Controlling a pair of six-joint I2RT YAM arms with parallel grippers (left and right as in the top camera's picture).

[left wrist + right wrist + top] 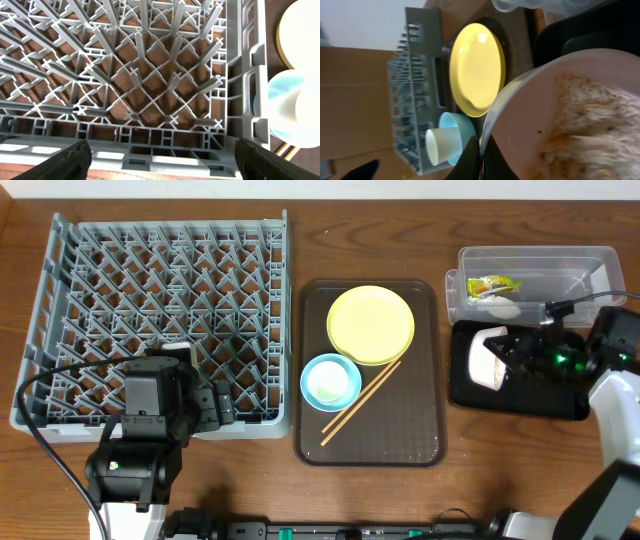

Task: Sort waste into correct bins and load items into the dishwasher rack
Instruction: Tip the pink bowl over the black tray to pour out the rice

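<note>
We see the right gripper [512,358] clamped on the rim of the round white bowl [487,360], which it holds tipped on its side above the shallow black rectangular tray [520,405]. From the wrist camera, whitish rice-like food scraps [585,125] cling to the bowl's inner wall, so we judge the emptying step unfinished.

The left gripper [222,405] hangs spread and empty over the near right corner of the large grey plastic dishwasher rack [150,280].

The clear rectangular plastic tub [560,265] just behind the black tray holds the green-and-yellow snack wrapper [493,285]. On the brown serving tray [400,440] lie the round yellow plate [370,323], the light-blue bowl [345,368] with the small white cup [442,145] inside it, and the wooden chopsticks [360,402].

Our worries:
- The grip is a rim pinch on a steeply tilted bowl, so a shake to free sticky rice could make it twist or slip.
- The bowl sits near the tray's left edge, so loosened scraps may land on the table.
- Carrying the bowl to the rack with residue inside would drop rice into the empty rack.
</note>
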